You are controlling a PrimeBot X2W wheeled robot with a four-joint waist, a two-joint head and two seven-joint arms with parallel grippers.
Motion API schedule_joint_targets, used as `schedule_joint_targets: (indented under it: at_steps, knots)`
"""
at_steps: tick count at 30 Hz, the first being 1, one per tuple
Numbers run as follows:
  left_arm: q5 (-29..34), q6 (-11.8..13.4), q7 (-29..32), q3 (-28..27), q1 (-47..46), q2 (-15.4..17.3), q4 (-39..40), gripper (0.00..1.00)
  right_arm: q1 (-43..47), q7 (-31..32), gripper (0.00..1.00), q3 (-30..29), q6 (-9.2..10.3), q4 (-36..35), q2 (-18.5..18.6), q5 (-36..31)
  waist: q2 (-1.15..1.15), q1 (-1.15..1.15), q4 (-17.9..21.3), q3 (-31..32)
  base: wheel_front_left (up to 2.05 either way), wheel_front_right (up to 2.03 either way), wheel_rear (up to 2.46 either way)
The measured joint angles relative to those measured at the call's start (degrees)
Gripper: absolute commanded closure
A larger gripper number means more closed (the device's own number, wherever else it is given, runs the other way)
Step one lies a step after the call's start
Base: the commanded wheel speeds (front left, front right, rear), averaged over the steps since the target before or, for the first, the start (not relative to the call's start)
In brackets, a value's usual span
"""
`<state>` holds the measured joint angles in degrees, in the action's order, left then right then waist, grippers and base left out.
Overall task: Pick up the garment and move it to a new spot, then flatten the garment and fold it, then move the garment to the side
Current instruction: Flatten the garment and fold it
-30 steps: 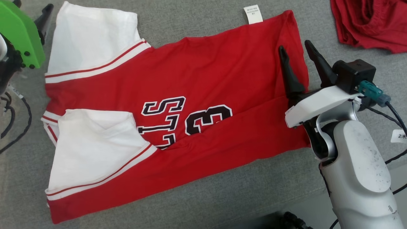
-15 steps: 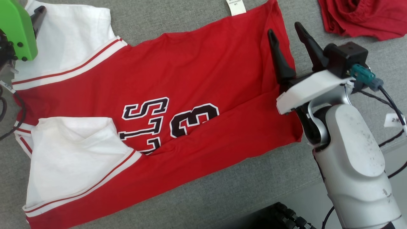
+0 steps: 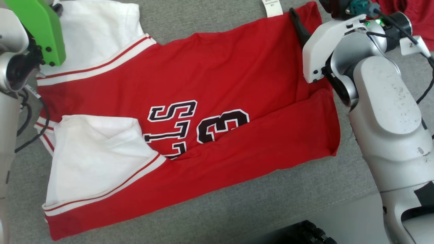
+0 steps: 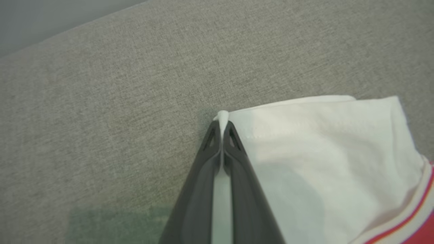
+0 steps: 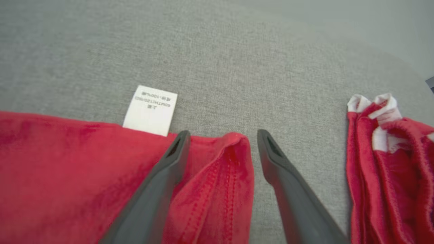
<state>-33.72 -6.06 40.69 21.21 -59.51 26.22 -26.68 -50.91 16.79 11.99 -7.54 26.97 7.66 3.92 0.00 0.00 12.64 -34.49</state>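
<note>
The garment (image 3: 217, 78) is a red jersey with white sleeves and black lettering, spread on the grey cushion and folded lengthwise. In the left wrist view my left gripper (image 4: 222, 127) is shut on the corner of the far white sleeve (image 4: 322, 145), and a sliver of white cloth pokes out past the tips. My right gripper (image 5: 222, 135) is open at the far hem corner (image 5: 230, 176) beside the white label (image 5: 151, 110). Its fingers straddle the raised red fold there. From the head camera, one dark finger (image 3: 298, 23) rests on that corner.
A second red garment (image 5: 390, 162) lies bunched to the right of my right gripper, at the top right in the head view (image 3: 420, 13). The green cover (image 3: 37, 27) on the left wrist hides that gripper's fingers. Cables hang at both sides.
The left gripper has shut on the white sleeve corner. The right arm has reached farther along the hem to its far corner, still open. The head camera has shifted.
</note>
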Motion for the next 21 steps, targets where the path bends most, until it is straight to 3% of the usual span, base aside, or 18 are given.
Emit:
schedule_joint_targets:
  at_steps: [3,4,9,10,15,21]
  knots:
    - [-0.4,-0.1,-0.5,0.5,0.0,-0.6,-0.6,1.00,-0.8,4.3,0.00,1.5,0.01,1.3,1.3,1.2,0.00,0.00,-0.9,0.5,0.00,0.00,0.00]
    - [-0.5,-0.2,-0.7,0.6,0.0,-0.7,-0.8,1.00,-1.1,5.4,0.08,1.9,0.00,1.4,1.8,1.5,0.00,0.00,-1.0,0.6,0.00,0.00,0.00]
    - [-0.8,-0.5,-1.5,1.3,0.0,-1.1,-1.4,1.00,-1.3,9.9,0.76,3.3,0.00,0.8,3.8,3.8,0.00,0.00,-1.6,1.5,0.00,0.00,0.00]
    - [-0.9,-0.5,-1.5,1.4,0.0,-1.1,-1.6,1.00,-1.3,10.6,0.98,3.4,0.00,0.7,4.0,4.3,0.00,0.00,-1.7,1.6,0.00,0.00,0.00]
    - [-0.8,-0.6,-3.3,1.7,-0.1,-1.1,-2.2,1.00,-1.1,9.8,1.00,2.7,0.00,-0.5,4.1,6.1,0.00,0.00,-1.7,1.7,0.00,0.00,0.00]
    - [-1.3,-0.8,-7.2,1.2,-0.6,-1.3,-2.5,1.00,-1.0,3.8,1.00,1.2,0.00,-0.8,3.7,6.0,0.00,0.00,-1.9,2.6,0.00,0.00,0.00]
